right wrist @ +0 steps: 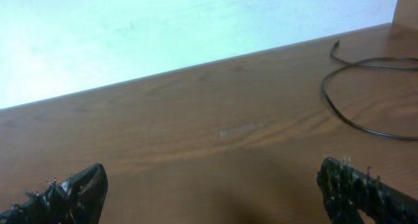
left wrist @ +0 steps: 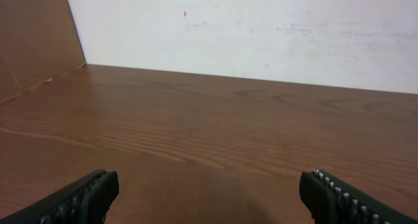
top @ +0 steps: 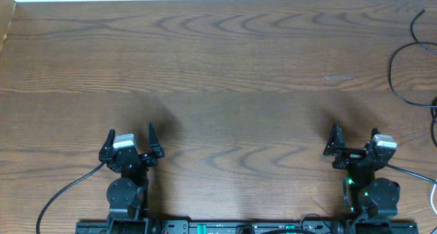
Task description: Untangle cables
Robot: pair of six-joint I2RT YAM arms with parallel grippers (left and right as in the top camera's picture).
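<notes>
Left hand [top: 130, 133] and right hand [top: 354, 132] sit wide and empty; the thin black looped cord [top: 391, 74] lies at the brown wooden bench's [top: 218, 70] far right, probably running off-view, so the right hand should take its nearest curve.

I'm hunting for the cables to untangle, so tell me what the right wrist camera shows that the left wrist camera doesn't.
Only the right wrist view: a thin black cable lying in a loose loop at the far right of the table, one end pointing toward the wall.
Only the left wrist view: a brown upright side board at the table's left edge, with no cable in sight.
Both: the brown wood-grain table, the white wall behind it, and a pair of black fingers standing wide open, holding nothing.
</notes>
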